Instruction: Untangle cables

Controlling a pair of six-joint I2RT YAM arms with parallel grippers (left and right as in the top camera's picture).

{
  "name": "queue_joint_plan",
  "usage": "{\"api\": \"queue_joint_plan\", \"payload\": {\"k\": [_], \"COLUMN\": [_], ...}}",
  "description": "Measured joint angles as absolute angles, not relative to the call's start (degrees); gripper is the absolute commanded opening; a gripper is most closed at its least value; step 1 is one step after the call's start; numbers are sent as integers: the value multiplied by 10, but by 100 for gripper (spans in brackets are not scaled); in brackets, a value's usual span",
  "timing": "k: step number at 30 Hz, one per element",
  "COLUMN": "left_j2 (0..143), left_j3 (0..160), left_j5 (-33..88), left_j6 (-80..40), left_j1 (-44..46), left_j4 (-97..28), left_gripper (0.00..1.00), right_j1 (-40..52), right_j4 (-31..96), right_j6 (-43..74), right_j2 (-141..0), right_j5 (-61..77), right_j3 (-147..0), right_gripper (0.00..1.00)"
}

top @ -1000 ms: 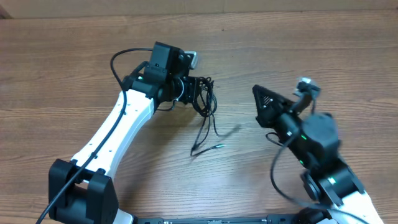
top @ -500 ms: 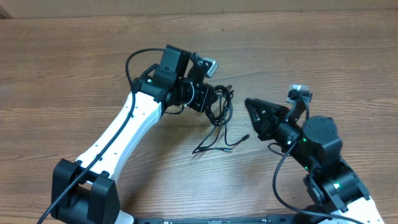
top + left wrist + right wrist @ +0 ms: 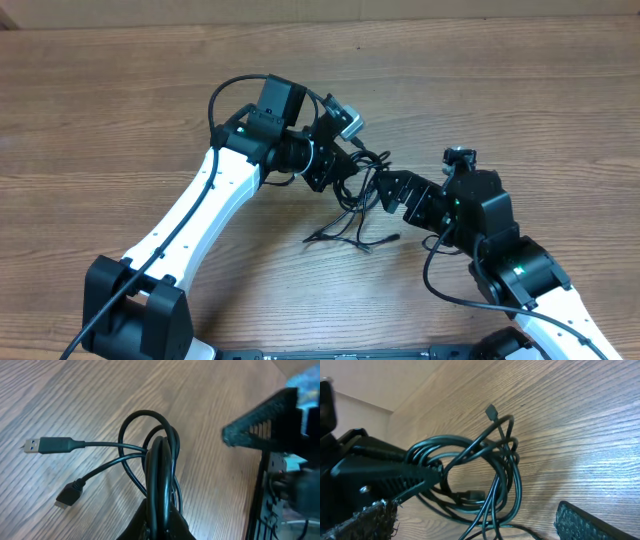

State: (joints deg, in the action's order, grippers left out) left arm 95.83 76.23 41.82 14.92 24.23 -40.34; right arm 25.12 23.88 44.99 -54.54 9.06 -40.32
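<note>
The cables are a tangle of thin black loops, lifted at the top with loose ends hanging in the air. My left gripper is shut on the bundle; in the left wrist view several strands run up from between its jaws. A USB plug and a smaller plug hang from the bundle. My right gripper is open right beside the bundle. In the right wrist view the loops hang between its spread fingers, with nothing gripped.
Bare wooden table all around. The left arm reaches in from the front left, the right arm from the front right. A pale wall edge runs along the back.
The left gripper has carried the bundle to the right. The right gripper has swung left up to the cables and gone from shut to open.
</note>
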Motion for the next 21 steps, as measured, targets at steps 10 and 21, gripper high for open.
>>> {"api": "queue_joint_plan", "payload": {"k": [10,21], "left_j2": [958,958], "left_j3": [762,762], "left_j5": [544,615], "left_j6": [278,274], "left_j1": [154,103], "left_j4": [-501,-511], "left_gripper": [4,4], "right_j1": [251,251], "right_j4": [241,242], "right_j6": [450,450], "right_j2": [-564,-594], "right_j5": [90,91], "right_j3": [-403,-403], "right_gripper": [100,100]}}
